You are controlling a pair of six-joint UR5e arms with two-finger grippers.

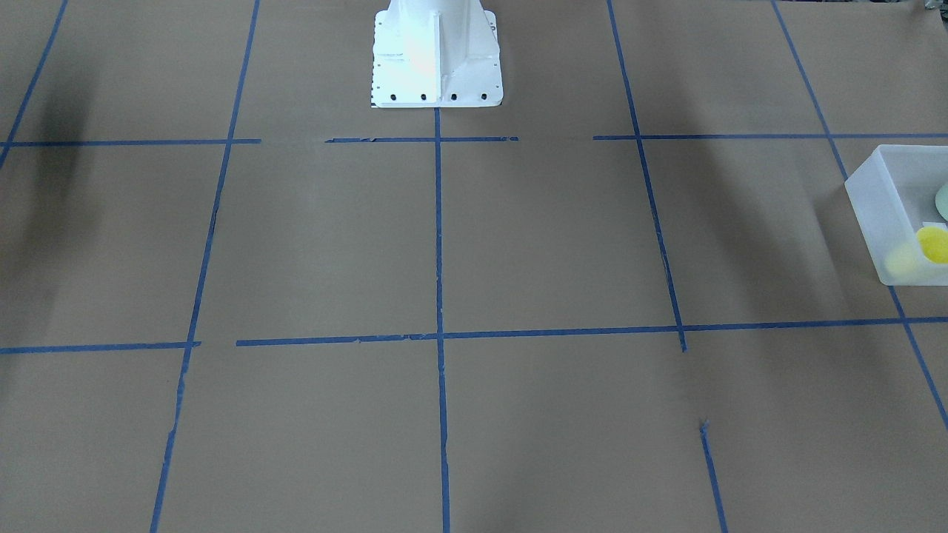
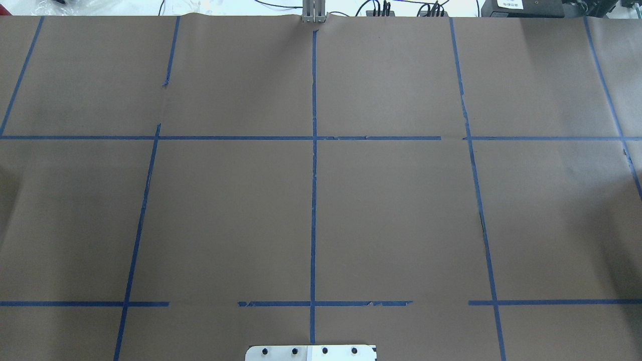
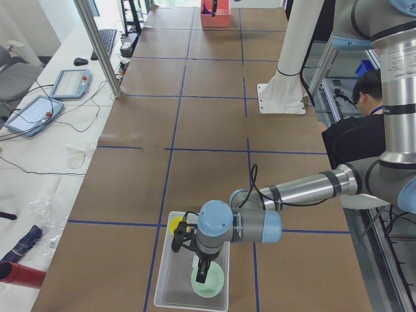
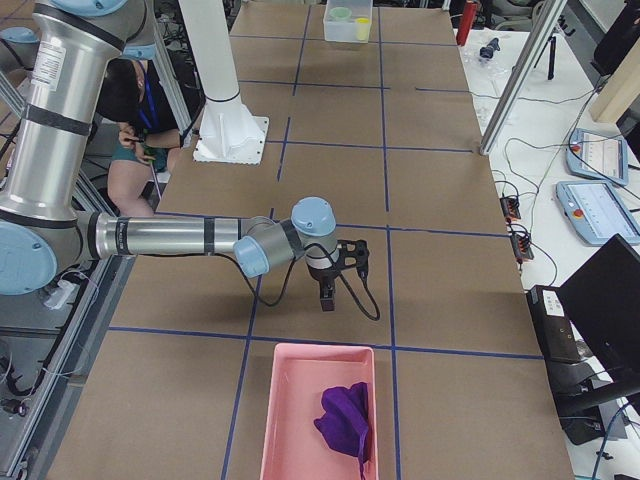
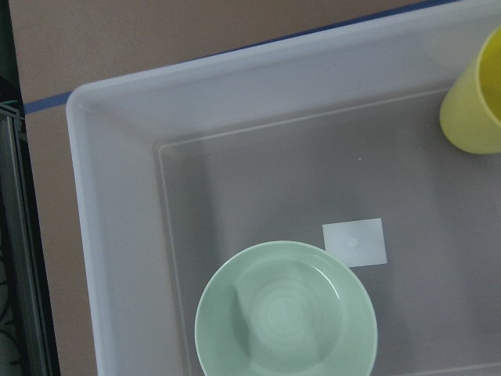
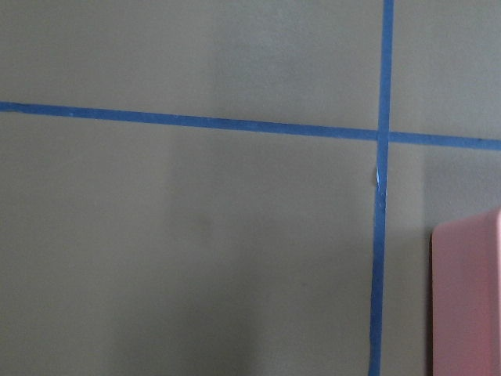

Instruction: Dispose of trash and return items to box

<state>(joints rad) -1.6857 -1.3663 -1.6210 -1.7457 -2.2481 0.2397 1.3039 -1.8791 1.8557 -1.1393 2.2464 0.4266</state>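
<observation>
The frosted white box [image 1: 863, 185] stands at the table's end on my left and shows in the exterior left view [image 3: 170, 286] and the left wrist view [image 5: 117, 235]. The yellow cup [image 5: 473, 102] stands in one corner of the box [image 1: 933, 244]. The mint-green bowl [image 5: 286, 313] lies on the box floor beside a white label [image 5: 355, 242]. My left gripper [image 3: 201, 278] hangs over the bowl [image 3: 216, 285]; I cannot tell if it is open. My right gripper [image 4: 326, 302] hovers over bare table short of the pink bin; I cannot tell its state.
A pink bin [image 4: 300, 420] with a purple cloth [image 4: 345, 418] stands at the table's end on my right; its corner shows in the right wrist view [image 6: 470, 298]. The white robot base [image 1: 437, 59] is at mid table edge. An operator [image 3: 364, 110] sits behind the robot.
</observation>
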